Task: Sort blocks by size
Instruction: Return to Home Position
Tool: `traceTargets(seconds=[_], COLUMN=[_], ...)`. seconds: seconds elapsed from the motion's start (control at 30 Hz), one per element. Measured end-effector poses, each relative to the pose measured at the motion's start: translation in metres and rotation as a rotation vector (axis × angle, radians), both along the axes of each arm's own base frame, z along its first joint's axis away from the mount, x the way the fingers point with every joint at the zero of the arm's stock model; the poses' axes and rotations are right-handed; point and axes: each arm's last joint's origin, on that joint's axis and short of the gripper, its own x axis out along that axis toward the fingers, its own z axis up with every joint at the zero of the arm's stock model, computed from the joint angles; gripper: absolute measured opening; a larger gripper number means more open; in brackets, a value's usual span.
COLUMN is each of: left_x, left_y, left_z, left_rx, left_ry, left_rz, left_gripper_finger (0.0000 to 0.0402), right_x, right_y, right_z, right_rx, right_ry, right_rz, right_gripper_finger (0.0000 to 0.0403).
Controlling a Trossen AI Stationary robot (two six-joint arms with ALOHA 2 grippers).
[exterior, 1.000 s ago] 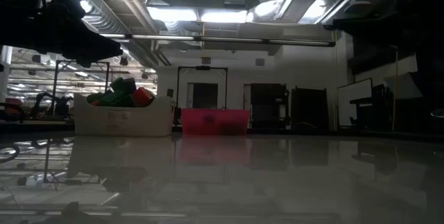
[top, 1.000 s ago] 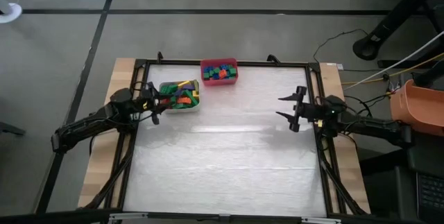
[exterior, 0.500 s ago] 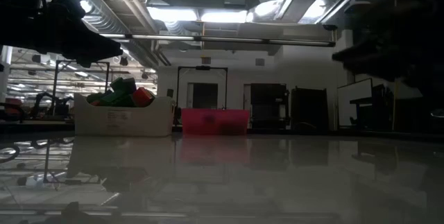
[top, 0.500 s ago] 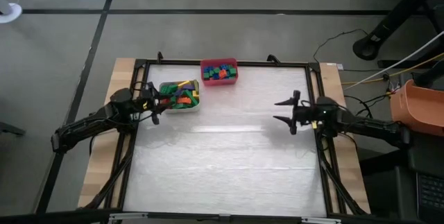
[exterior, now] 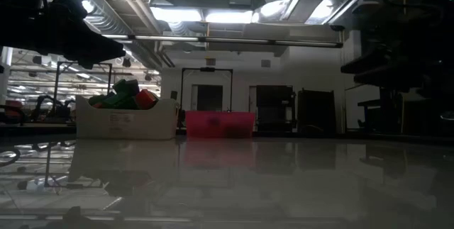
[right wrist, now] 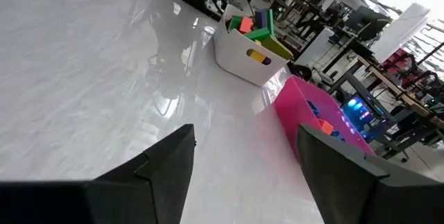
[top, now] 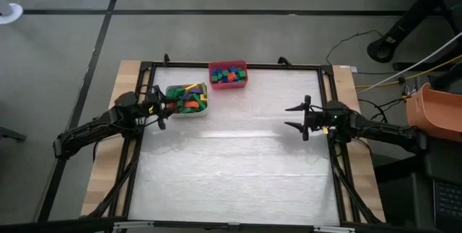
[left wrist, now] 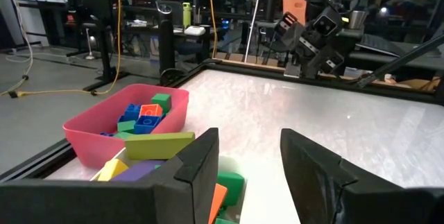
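Blocks of many colours fill a white bin (top: 204,110) at the table's far left; in it a long yellow-green bar (left wrist: 156,144) lies on top. More small blocks (top: 229,74) lie in a red bin (top: 212,81) at the far edge. My left gripper (top: 164,107) hovers level at the white bin's left end, open, nothing between its fingers (left wrist: 198,175). My right gripper (top: 294,117) hangs open above the table's right side, pointing toward the bins (right wrist: 243,61), far from them.
A wide stretch of bare white tabletop (top: 238,161) lies between the two arms. A black frame rail (top: 328,89) runs around the table. An orange container (top: 437,110) stands off the table's right edge.
My right gripper has tipped forward toward level and sunk a little, its fingertips reaching slightly farther toward the table's left. Its fingers stay open.
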Motion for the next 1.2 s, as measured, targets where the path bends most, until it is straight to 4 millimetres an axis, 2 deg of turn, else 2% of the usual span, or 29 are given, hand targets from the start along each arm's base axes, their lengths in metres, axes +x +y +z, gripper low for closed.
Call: traceTargets(seconds=[0.6, 1.2], left_x=[0.0, 0.0], left_y=[0.0, 0.0], left_z=[0.0, 0.0], left_rx=[0.0, 0.002], left_ry=[0.0, -0.004], left_rz=[0.0, 0.0], left_gripper_finger=[0.0143, 0.0143], right_x=[-0.014, -0.014], right_y=[0.004, 0.004], right_z=[0.021, 0.021], right_rx=[-0.069, -0.069], right_ry=[-0.24, -0.239], right_rz=[0.0, -0.001], right_gripper_finger=[0.025, 0.025])
